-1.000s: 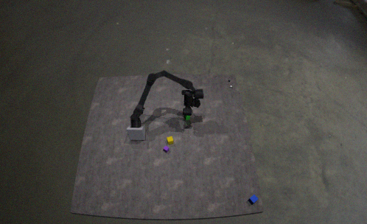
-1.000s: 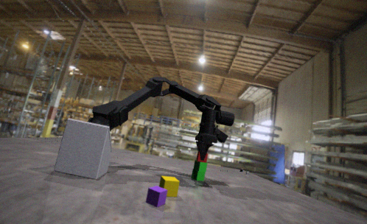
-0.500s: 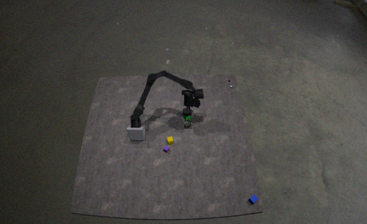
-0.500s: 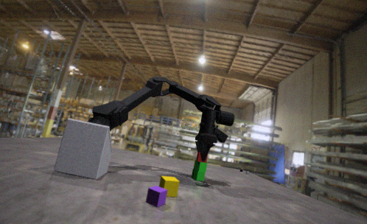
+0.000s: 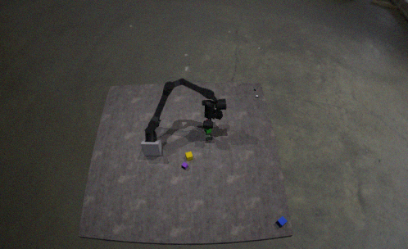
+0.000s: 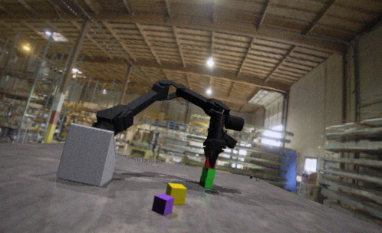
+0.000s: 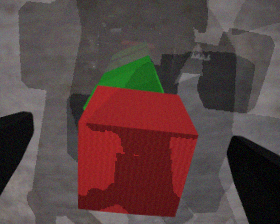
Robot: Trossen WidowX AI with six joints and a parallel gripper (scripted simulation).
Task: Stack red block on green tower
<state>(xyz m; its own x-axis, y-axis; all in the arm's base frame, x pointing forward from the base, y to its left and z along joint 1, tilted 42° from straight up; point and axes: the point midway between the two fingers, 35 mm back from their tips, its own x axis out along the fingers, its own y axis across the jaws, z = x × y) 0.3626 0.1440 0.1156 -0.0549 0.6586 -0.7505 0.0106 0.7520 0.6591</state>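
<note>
Atop the green tower (image 5: 208,131) (image 6: 207,177) (image 7: 126,77), the red block (image 6: 208,162) (image 7: 136,150) sits between parted fingers

One red block rests on the one green tower, which stands upright on the counter (image 5: 228,196) (image 6: 118,214) (image 7: 6,75). Three loose blocks lie around the tower: one yellow block (image 5: 189,156) (image 6: 176,194) near it, one purple block (image 5: 184,165) (image 6: 163,204) a little farther from it, just beside the yellow one, and one blue block (image 5: 282,221) well apart from it, by a corner of the counter. The arm's single pale base (image 5: 151,148) (image 6: 85,155) also stands apart from the tower.

The one pincer (image 5: 208,125) (image 6: 211,165) (image 7: 134,133) points down over the tower, spread wide and gripping nothing. Its two fingers stand on either side of the red block, with a gap showing at each side in the wrist view.
</note>
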